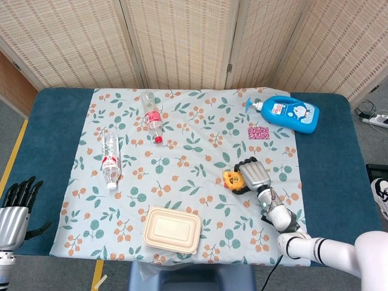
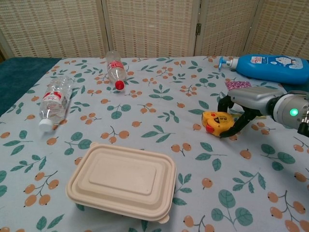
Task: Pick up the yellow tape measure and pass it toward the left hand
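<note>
Chest view shows the yellow tape measure lying on the floral cloth at centre right of the frame, with the right robot hand curled around its right side. Dark fingers arch over its top and another wraps below, touching the case, which sits on the cloth, so I cannot tell whether it is truly gripped. In the head view, the left robot hand rests at the lower left edge, fingers spread and holding nothing. A blue bottle lies at upper right, two clear bottles at upper left, and a beige lidded container at lower centre.
</note>
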Tool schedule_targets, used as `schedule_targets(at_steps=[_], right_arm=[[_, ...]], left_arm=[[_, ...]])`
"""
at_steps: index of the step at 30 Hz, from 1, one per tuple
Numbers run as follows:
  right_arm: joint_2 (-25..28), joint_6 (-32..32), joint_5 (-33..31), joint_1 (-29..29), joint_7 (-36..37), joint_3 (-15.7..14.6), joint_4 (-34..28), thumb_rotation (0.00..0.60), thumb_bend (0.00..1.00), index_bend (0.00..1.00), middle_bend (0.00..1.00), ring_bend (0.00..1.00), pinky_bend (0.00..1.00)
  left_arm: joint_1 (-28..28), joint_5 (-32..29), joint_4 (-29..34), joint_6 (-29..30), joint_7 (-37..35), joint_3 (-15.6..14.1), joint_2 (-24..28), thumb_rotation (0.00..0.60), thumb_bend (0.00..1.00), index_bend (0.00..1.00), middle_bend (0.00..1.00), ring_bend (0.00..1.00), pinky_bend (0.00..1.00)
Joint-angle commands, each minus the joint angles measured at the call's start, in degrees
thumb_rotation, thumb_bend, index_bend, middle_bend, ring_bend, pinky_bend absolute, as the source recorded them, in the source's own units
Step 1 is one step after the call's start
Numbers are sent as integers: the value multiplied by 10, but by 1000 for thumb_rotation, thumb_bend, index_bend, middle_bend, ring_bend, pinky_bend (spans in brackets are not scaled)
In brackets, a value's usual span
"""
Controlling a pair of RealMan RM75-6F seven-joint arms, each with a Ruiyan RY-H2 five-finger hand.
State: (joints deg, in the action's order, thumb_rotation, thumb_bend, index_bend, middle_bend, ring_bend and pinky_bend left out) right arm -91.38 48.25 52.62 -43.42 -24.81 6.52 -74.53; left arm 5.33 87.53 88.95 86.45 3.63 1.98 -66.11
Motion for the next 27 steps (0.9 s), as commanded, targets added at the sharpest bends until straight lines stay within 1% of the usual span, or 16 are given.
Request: schedule_targets(at_steps=[1, 4, 6, 9, 12, 17, 20, 24, 27], right_arm=[[-3, 4, 3, 1, 2, 1, 3, 414, 235, 479, 393, 258, 140], [-5, 10, 13, 5, 14, 3, 5, 422, 293, 551, 438, 295, 142], [-5, 16, 28, 9, 26, 4, 5, 438, 333, 581, 456, 311, 145], [-2, 29, 55, 16, 51, 6, 0, 460, 354, 601, 468, 325, 147], [4, 44, 93, 23, 94, 11, -9, 470, 363, 607, 474, 332, 147], [8, 73, 177, 31, 188, 15, -15, 497, 386, 629, 493, 352, 150], [2, 97, 232, 33, 254, 12, -6, 534, 394, 642, 504, 360, 155], [-28, 143, 293, 36, 352, 11, 29, 570, 410, 651, 512, 375, 172], [-53, 166, 317, 37, 430, 13, 54, 597, 410, 652, 512, 376, 181]], left_arm=[[1, 0, 0, 1, 0, 1, 0, 600, 188, 0, 0, 0, 0], [4, 1, 2, -2, 2, 3, 0, 600, 187, 0, 0, 3, 0], [9, 5, 3, -3, 1, 6, 0, 600, 187, 0, 0, 12, 0], [22, 15, 6, -10, -12, 11, 2, 600, 188, 0, 0, 34, 7], [41, 26, 11, -25, -30, 18, 7, 600, 188, 6, 0, 60, 39], [86, 38, 23, -63, -58, 35, 18, 600, 189, 48, 28, 103, 84], [116, 41, 34, -90, -73, 48, 23, 600, 189, 87, 60, 131, 109], [155, 38, 45, -126, -100, 64, 23, 600, 190, 129, 97, 164, 146], [184, 31, 54, -161, -119, 71, 22, 600, 190, 154, 122, 184, 169]])
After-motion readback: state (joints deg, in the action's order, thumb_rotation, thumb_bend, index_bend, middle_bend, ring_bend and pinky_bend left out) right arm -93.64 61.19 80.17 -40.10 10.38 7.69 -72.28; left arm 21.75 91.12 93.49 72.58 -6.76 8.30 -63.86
